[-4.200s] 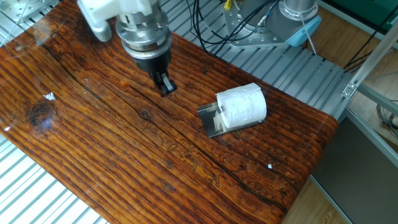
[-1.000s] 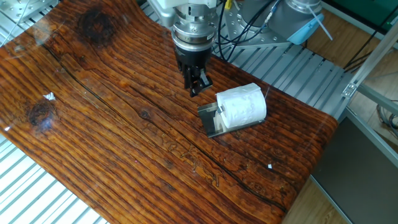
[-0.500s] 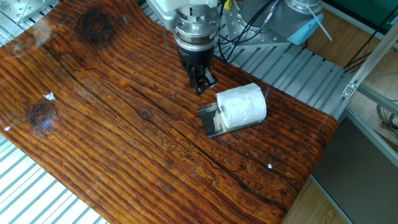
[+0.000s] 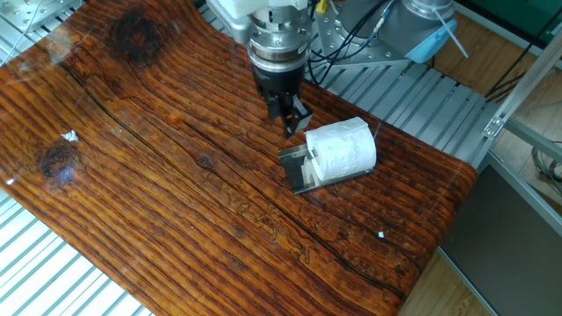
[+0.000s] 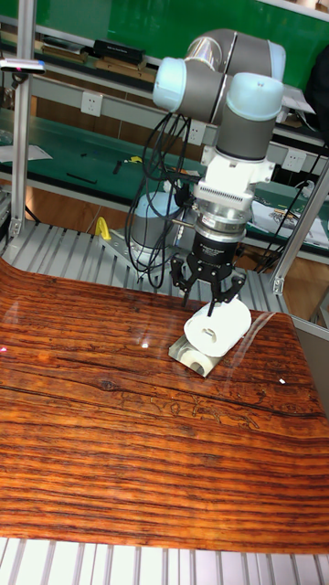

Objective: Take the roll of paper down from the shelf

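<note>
My hand [image 5: 209, 291] hangs with its fingers spread apart and nothing between them, pointing down just above the roll of paper [image 5: 217, 330]. In the fixed view the same hand [image 4: 296, 121] sits just up and to the left of the roll of paper [image 4: 342, 150], close to its near end but, as far as I can judge, not touching it.

The roll lies on its side on the shelf [image 4: 301, 171], the small shiny grey plate, whose near end sticks out from under the roll. In the tall view the hollow centre faces forward and the shelf [image 5: 194, 356] shows as a pale block beneath it, resting on the desk [image 4: 176, 175].

So I judge the task barely begun: I am lined up over the roll, but no grasp is made, and the roll is not yet off the shelf. What is left is to come down around it, close, lift it clear and set it on the wood.

Around it the desk is mostly bare grain, with small white specks near the left edge [image 4: 70, 136] and right of the shelf [image 4: 381, 233], both well apart from my path. Cables [image 4: 351, 35] hang behind me, off the desk. The soft paper may squash or drag the light shelf along.
</note>
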Robot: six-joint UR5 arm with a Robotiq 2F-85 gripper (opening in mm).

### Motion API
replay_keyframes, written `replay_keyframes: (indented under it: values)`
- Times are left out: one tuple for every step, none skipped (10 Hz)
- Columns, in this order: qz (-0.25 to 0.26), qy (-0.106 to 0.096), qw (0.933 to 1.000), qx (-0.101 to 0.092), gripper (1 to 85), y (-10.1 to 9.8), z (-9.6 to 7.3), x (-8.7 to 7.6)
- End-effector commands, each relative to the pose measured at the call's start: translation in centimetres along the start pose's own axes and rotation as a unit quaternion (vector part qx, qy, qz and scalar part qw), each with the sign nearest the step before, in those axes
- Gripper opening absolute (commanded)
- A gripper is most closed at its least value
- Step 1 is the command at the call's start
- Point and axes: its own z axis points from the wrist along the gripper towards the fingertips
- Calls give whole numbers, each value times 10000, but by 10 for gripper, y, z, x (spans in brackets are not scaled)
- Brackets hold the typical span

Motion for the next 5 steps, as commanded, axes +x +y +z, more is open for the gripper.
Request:
replay_keyframes:
  values:
    - [170,-197,9993,-262,490,21,0,10]
    - [240,-195,9991,-288,500,30,1,20]
    - [253,-254,9990,-261,507,37,5,26]
    - [284,-286,9988,-283,520,44,8,32]
    - [284,-308,9987,-291,523,47,11,40]
